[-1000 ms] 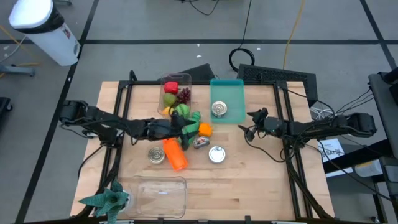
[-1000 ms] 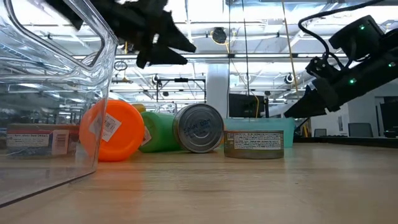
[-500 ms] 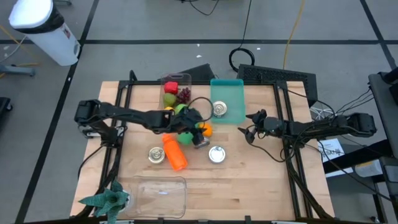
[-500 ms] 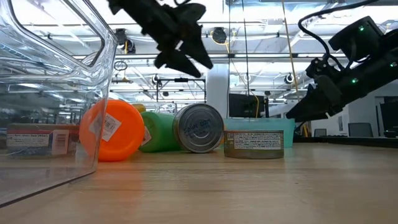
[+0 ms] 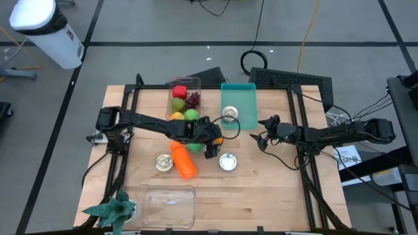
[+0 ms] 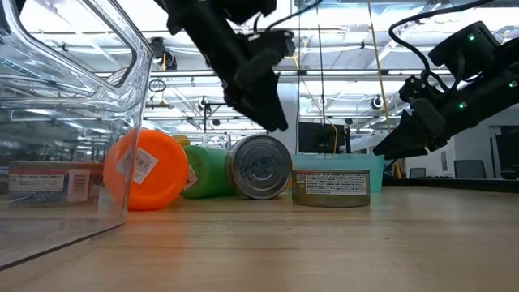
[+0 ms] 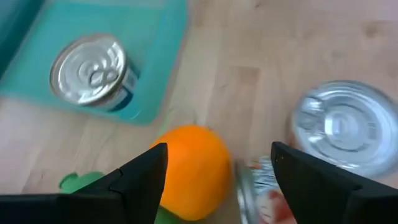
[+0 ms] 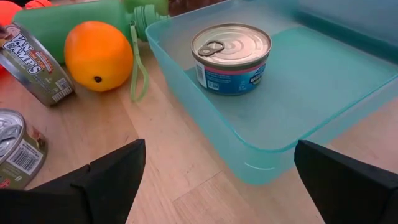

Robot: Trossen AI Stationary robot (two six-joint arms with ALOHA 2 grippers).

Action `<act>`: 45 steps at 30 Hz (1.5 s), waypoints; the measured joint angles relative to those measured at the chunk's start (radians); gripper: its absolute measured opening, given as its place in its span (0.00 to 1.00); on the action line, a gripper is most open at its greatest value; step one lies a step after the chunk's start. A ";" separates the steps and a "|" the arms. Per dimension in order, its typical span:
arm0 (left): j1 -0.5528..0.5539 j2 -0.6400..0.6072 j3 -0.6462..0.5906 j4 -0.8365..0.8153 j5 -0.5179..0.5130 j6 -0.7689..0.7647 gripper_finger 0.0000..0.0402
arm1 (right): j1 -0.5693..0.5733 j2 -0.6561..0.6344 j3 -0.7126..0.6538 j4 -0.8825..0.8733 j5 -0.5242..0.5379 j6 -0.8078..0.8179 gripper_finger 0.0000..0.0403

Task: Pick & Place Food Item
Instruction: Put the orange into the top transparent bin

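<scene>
Currently: I hold the left gripper (image 7: 214,177) part open, empty, directly above the orange (image 7: 189,168), mid-table at seven o'clock of the teal tray (image 5: 248,98); right gripper (image 5: 263,130) farther, wide open.

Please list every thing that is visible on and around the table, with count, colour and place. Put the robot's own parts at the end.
Teal tray: 1, teal, far middle of table.
Can in tray: 1, silver, inside the teal tray.
Other cans: 3, silver; one upright, one left of the orange bottle, one lying by the orange.
Orange: 1, orange, beside the tray.
Orange bottle: 1, lying mid-table.
Green bottle: 1, lying left of the orange.
Clear fruit box: 1, left of tray, red, green, yellow fruit inside.
Clear container: 1, near edge.
Toy plant: 1, green, near left corner.
Bin: 1, white, on floor.
Left hand: open, above the orange.
Right hand: open, near tray.
</scene>
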 joint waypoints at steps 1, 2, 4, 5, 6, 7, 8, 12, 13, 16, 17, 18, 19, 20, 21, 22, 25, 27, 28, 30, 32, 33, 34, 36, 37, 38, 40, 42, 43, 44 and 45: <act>0.008 0.004 0.000 -0.001 0.000 -0.014 0.74 | 0.000 0.000 0.000 -0.001 0.000 0.000 0.98; 0.016 0.007 0.000 -0.006 0.000 -0.032 0.75 | 0.000 0.000 0.000 -0.001 0.000 0.000 0.98; 0.030 0.006 0.000 -0.010 -0.001 -0.071 0.77 | 0.000 0.000 0.000 -0.003 0.000 0.000 0.98; 0.038 0.005 0.000 -0.007 -0.001 -0.088 0.78 | 0.000 0.000 0.000 -0.003 0.000 0.000 0.98; 0.045 0.005 0.000 -0.008 -0.001 -0.107 0.80 | 0.000 0.000 0.000 -0.003 0.000 0.000 0.98; 0.054 0.005 0.000 -0.009 0.002 -0.126 0.81 | 0.000 0.000 0.000 -0.003 0.000 0.000 0.98; 0.061 0.005 0.000 -0.009 0.012 -0.135 0.82 | 0.000 0.000 0.000 -0.003 0.000 0.000 0.98; 0.083 0.009 0.000 -0.011 0.051 -0.157 0.85 | 0.000 0.000 0.000 -0.004 0.000 0.000 0.98; 0.085 0.013 0.001 -0.010 0.051 -0.156 0.86 | 0.000 0.000 0.000 -0.004 0.000 0.000 0.98; 0.083 0.017 0.000 -0.016 0.014 -0.156 0.85 | 0.000 0.000 0.000 -0.004 -0.001 0.000 0.98; 0.082 0.017 0.001 -0.012 0.010 -0.156 0.85 | 0.000 0.000 0.000 -0.004 0.000 0.000 0.98; 0.083 0.020 0.001 -0.006 0.011 -0.157 0.84 | 0.000 0.000 0.000 -0.004 -0.001 0.000 0.98; 0.084 0.024 0.002 -0.004 0.016 -0.157 0.84 | 0.000 0.000 0.000 -0.004 -0.001 0.000 0.98; 0.084 0.027 0.002 -0.008 0.024 -0.157 0.84 | 0.000 0.000 0.000 -0.004 -0.001 0.000 0.98; 0.084 0.032 0.001 -0.012 0.032 -0.157 0.83 | 0.000 0.000 0.000 -0.004 -0.001 0.000 0.98; 0.084 0.041 0.001 -0.002 0.038 -0.155 0.83 | 0.000 0.000 0.000 -0.004 -0.001 0.000 0.98; 0.078 0.045 0.001 0.003 0.040 -0.103 0.83 | 0.000 0.000 0.000 -0.003 -0.001 0.004 0.98; 0.076 0.060 0.002 0.021 0.038 -0.067 0.84 | 0.000 0.000 0.000 -0.006 -0.001 0.010 0.98; 0.077 0.065 0.002 0.016 0.037 -0.062 0.84 | 0.000 0.000 0.000 -0.007 -0.002 0.012 0.98; 0.085 0.078 0.000 0.012 0.040 -0.069 0.84 | 0.000 0.000 0.000 -0.009 -0.002 0.012 0.98; 0.093 0.084 0.000 0.012 0.073 -0.069 0.84 | 0.000 0.000 0.000 -0.012 -0.004 0.012 0.98; 0.094 0.085 0.000 0.000 0.088 -0.067 0.84 | 0.000 0.000 0.000 -0.011 -0.004 0.012 0.98; 0.096 0.090 0.000 0.005 0.100 -0.060 0.84 | 0.000 0.000 0.000 -0.013 -0.004 0.012 0.98; 0.095 0.095 0.001 0.014 0.119 -0.031 0.84 | 0.000 0.000 0.000 -0.014 -0.004 0.012 0.98; 0.094 0.096 0.001 0.011 0.120 -0.018 0.84 | 0.000 0.000 0.000 -0.014 -0.004 0.012 0.98; 0.091 0.096 0.001 0.010 0.120 -0.010 0.84 | 0.000 0.000 0.000 -0.014 -0.004 0.012 0.98; 0.088 0.095 0.001 0.012 0.118 0.000 0.84 | 0.000 0.000 0.000 -0.013 -0.003 0.012 0.98; 0.088 0.095 0.001 0.012 0.119 0.000 0.84 | 0.000 0.000 0.000 -0.014 -0.003 0.012 0.98; 0.088 0.095 0.001 0.012 0.119 0.005 0.84 | 0.000 0.000 0.000 -0.014 -0.003 0.012 0.98; 0.088 0.096 0.001 0.012 0.119 0.015 0.84 | 0.000 0.000 0.000 -0.013 -0.003 0.012 0.98; 0.088 0.104 0.001 0.014 0.121 0.026 0.84 | 0.000 0.000 0.000 -0.013 -0.003 0.012 0.98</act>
